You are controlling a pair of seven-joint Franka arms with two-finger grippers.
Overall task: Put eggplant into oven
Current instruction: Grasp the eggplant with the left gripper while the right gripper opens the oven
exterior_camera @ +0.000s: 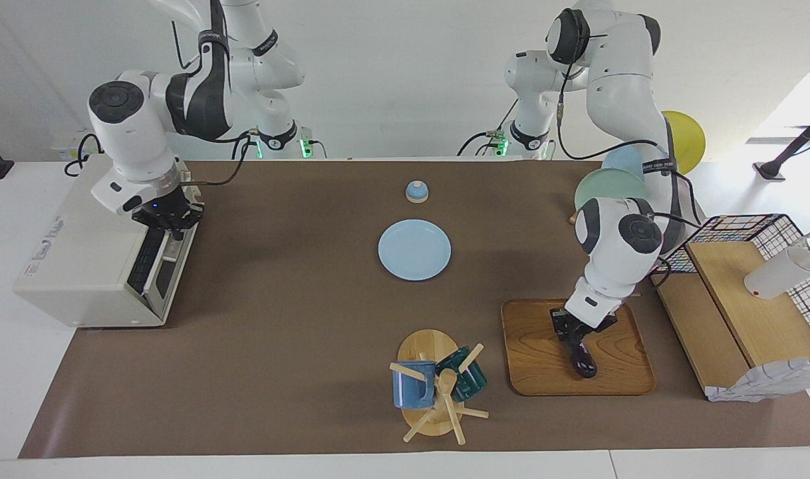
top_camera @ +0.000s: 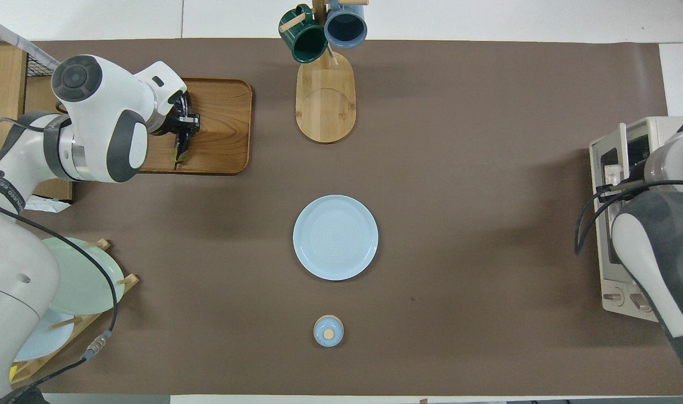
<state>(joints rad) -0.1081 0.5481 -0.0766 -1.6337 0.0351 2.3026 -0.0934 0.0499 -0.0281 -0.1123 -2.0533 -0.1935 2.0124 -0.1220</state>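
**Left gripper clamped on the eggplant at the tray**

We see the left gripper [exterior_camera: 576,340] down on the wooden tray [exterior_camera: 611,379], at the left arm's end of the table. Its fingers are closed around the eggplant [exterior_camera: 583,362], which lies on the tray; the dark end of it sticks out from under the fingers, and in the overhead view the greenish stem tip [top_camera: 179,154] shows just below the gripper. We cannot tell if the eggplant is lifted from the wood or only touching it.

The right gripper [exterior_camera: 172,223] is at the front of the oven [exterior_camera: 79,266], over the upper edge of its door, at the right arm's end of the table. Its fingers are pressed together; whether they pinch the handle, we cannot tell. The oven and the eggplant are well apart.

Between them, in the middle of the table, lies a light blue plate [exterior_camera: 414,249]. A small blue bell [exterior_camera: 417,191] stands nearer to the robots than the plate. A mug rack [exterior_camera: 431,392] with a blue mug [exterior_camera: 413,384] and a green mug [exterior_camera: 465,380] stands farther from the robots, near the tray.
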